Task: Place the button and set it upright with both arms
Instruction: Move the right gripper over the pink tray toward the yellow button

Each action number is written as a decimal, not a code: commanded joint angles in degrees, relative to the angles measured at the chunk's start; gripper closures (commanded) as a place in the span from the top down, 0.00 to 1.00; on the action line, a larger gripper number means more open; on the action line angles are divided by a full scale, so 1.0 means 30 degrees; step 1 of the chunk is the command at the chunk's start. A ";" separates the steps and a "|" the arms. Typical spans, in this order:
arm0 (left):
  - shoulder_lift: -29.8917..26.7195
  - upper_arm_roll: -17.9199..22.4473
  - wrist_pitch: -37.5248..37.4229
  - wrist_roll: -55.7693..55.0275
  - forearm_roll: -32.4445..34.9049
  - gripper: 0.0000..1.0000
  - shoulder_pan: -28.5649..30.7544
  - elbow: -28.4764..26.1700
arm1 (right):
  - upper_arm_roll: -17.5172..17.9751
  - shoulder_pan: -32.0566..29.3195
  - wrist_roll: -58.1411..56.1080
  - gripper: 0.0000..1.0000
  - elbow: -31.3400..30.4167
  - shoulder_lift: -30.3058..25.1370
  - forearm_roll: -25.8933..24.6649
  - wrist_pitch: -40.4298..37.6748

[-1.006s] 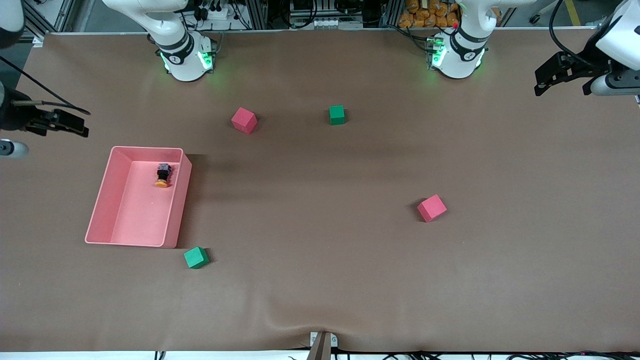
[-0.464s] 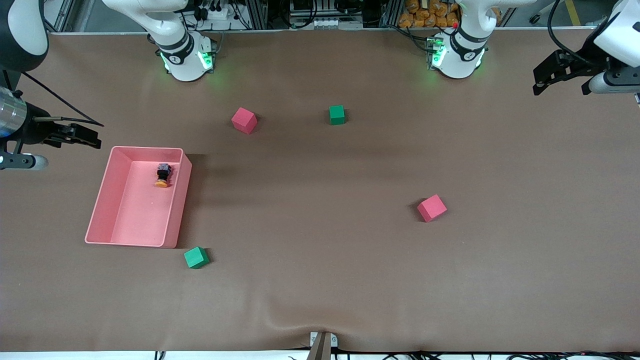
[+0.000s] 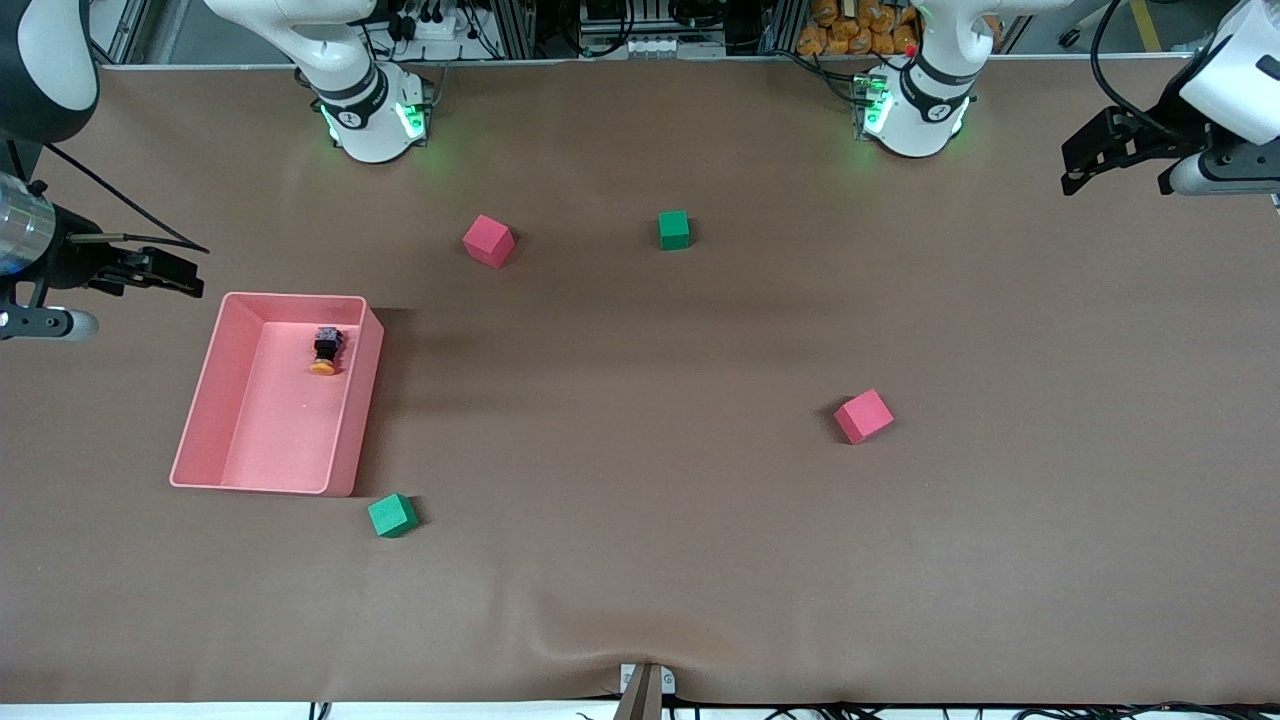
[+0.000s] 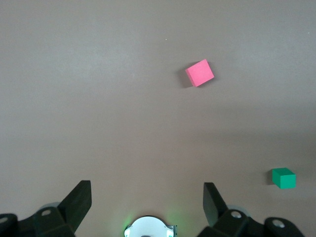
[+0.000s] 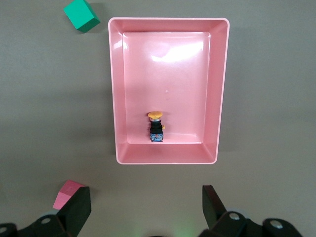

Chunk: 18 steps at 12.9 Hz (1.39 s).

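The button [image 3: 325,352] lies on its side in the pink tray [image 3: 366,400], orange cap toward the front camera, close to the tray's wall nearest the robots. The right wrist view shows the button [image 5: 156,127] by the short wall of the tray [image 5: 168,160]. My right gripper [image 3: 190,278] hangs open and empty over the table beside the tray, toward the right arm's end; its fingers [image 5: 79,207] stand wide around the right gripper [image 5: 146,202]. My left gripper [image 3: 1114,187] is open and empty above the left arm's end of the table, and the left gripper [image 4: 147,197] sees a pink cube and a green cube on the mat.
Two pink cubes [image 3: 488,241] [image 3: 863,416] and two green cubes [image 3: 673,229] [image 3: 392,515] are scattered on the brown mat. The left wrist view shows a pink cube [image 4: 200,73] and a green cube [image 4: 283,178]. The right wrist view shows a green cube [image 5: 82,15] and a pink cube [image 5: 69,193].
My right gripper has come down slightly, then stopped. My left gripper has drifted slightly inward. The button and cubes have not moved.
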 commanded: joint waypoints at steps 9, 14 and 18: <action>0.0997 -0.0755 0.0439 -0.0200 0.0024 1.00 -0.0154 0.0304 | -0.0029 0.0127 0.0065 1.00 -0.0157 -0.0147 0.0022 0.0240; 0.1202 -0.0872 0.0439 0.0064 -0.0006 1.00 -0.0154 0.0303 | -0.0029 0.0127 0.0065 1.00 -0.0157 -0.0147 0.0022 0.0270; 0.1492 -0.0989 0.0410 0.0122 -0.0034 1.00 -0.0096 0.0217 | -0.0029 0.0127 0.0065 1.00 -0.0157 -0.0147 0.0022 0.0270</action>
